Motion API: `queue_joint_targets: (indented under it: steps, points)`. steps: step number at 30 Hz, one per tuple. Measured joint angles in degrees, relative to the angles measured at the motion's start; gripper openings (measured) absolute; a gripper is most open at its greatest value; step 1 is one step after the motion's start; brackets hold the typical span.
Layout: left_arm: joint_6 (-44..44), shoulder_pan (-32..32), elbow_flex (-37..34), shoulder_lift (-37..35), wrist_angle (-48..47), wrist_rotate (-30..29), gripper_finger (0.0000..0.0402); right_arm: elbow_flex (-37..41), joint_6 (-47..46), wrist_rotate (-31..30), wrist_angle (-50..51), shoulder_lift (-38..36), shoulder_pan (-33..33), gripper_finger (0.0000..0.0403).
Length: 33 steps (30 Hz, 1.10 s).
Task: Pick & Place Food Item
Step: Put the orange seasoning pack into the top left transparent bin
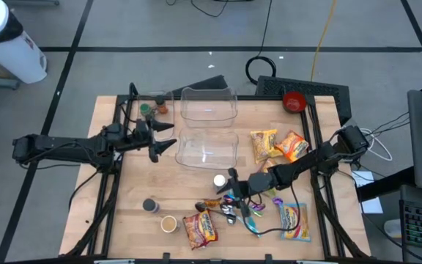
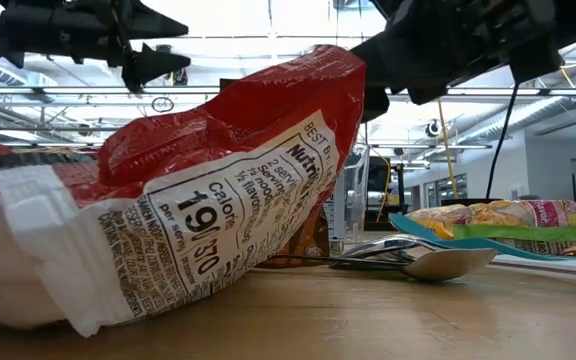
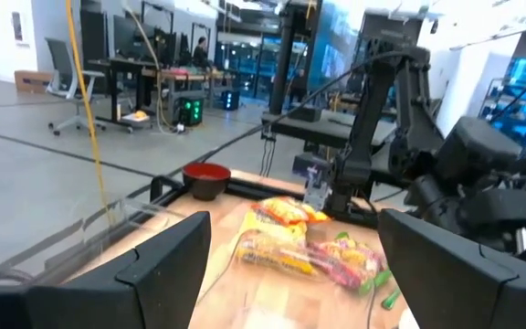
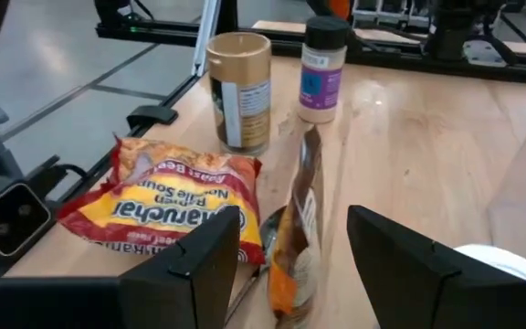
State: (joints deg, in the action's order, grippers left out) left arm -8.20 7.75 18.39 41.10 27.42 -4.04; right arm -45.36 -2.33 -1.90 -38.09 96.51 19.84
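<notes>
While the right end effector (image 4: 286,265) hovers with fingers apart astride an upright brown snack packet (image 4: 297,228), pick looks unstarted; next: lower, clamp, lift; left end effector (image 1: 165,139) waits apart.

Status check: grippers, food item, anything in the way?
Left gripper open, waiting above clear bins. Right gripper open, fingers straddling upright snack packet, not closed. Spoons and ramen bag crowd it.

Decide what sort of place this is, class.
Probably a robotics lab: two arms work a wooden table strewn with ramen packets, and office desks and chairs stand beyond on an open floor.
</notes>
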Motion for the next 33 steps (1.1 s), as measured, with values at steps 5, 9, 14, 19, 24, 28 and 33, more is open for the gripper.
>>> queue_joint_targets:
  steps: [5,9,14,19,24,28,33]
  points:
    - [-0.80,0.00,0.00,0.16,0.20,0.49,0.0319,0.00,0.00,-1.08,0.35,0.02,0.02,0.0196]
    - [-1.23,0.00,0.00,0.16,0.22,0.51,0.0319,0.00,0.06,-1.07,1.52,0.02,-0.01,0.0180]
    - [-1.34,0.00,0.00,0.16,0.22,0.51,0.0319,0.00,0.63,-1.07,1.49,0.02,-0.02,0.0139]
    - [-1.33,0.00,0.00,0.16,1.28,0.51,0.0319,0.00,1.60,-1.05,1.49,0.02,-0.21,0.0098]
    - [-1.14,0.00,0.00,0.16,1.38,0.51,0.0319,0.00,1.49,-1.04,1.49,0.02,-0.71,0.0063]
    - [-0.97,0.00,0.00,0.16,1.40,0.49,0.0319,0.00,1.84,-1.00,1.49,0.02,-0.82,0.0032]
    - [-0.97,0.00,0.00,0.16,1.40,0.49,0.0319,0.04,3.66,-0.92,1.23,-1.54,-1.03,0.0004]
